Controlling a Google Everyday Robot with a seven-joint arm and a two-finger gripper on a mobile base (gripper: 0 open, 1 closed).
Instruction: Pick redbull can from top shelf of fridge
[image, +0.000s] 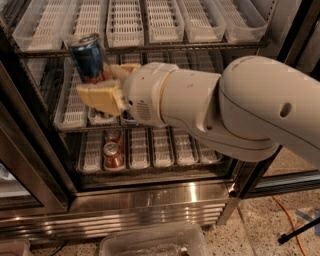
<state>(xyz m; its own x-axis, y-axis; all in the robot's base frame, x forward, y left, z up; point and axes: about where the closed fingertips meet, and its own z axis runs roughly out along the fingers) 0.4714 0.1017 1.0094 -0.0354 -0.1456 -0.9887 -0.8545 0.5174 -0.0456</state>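
While the gripper (101, 82) clamps its tan pads on the redbull can (89, 57), the slim dark-blue cylinder with its silver rim is held tilted in that grip near the left front edge of the top shelf (165, 22). That shelf is a wire rack carrying slotted white plastic trays. The fridge (150, 197) base is ribbed stainless. Two short red cans (113, 154) share one bottom-rack lane.

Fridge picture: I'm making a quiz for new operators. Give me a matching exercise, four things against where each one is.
1 tall blue can
2 red cans
3 orange cable
4 clear tub

A bottom shelf
B floor, far right
C floor in front of the fridge
D in the gripper, at the top shelf's left end

Pairs: 1-D, 2-A, 3-B, 4-C.
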